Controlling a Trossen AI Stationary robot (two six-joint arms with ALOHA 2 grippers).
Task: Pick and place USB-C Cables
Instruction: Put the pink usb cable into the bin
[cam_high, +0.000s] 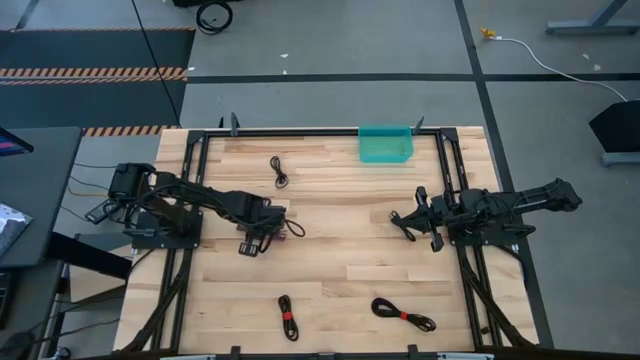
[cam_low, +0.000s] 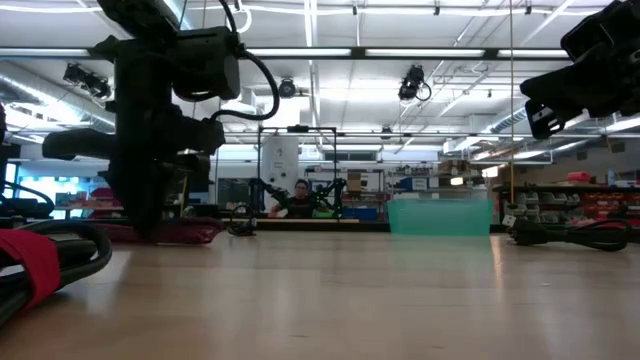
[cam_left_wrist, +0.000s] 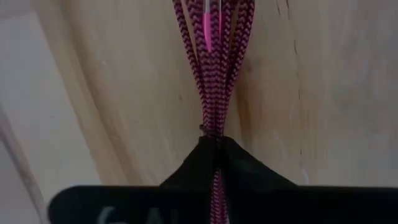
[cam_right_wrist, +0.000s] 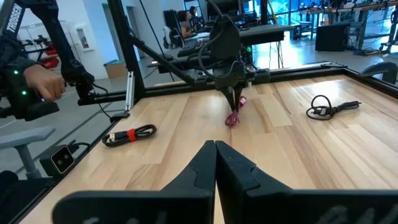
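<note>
A maroon-pink braided USB-C cable bundle (cam_left_wrist: 214, 56) lies on the wooden table left of centre (cam_high: 292, 228). My left gripper (cam_left_wrist: 216, 142) points down over it and is shut on it; it also shows in the right wrist view (cam_right_wrist: 236, 99). Other coiled black cables lie flat on the table: one at the far side (cam_high: 279, 170) and two with red ties near the front edge (cam_high: 288, 316) (cam_high: 403, 313). My right gripper (cam_high: 402, 222) waits shut at the table's right, level and holding nothing. My left gripper pinches several strands of the maroon-pink bundle (cam_left_wrist: 214, 124) between its two fingers, which come from above and point down. The strands are drawn together at the pinch. The rest of the bundle (cam_right_wrist: 232, 119) lies on the table below the fingers.
A teal bin (cam_high: 385, 143) stands at the far edge, right of centre. Black frame rails (cam_high: 455, 180) run along the table's sides. Bare wood lies between the two arms. A person sits in the room beyond the table (cam_low: 301, 197).
</note>
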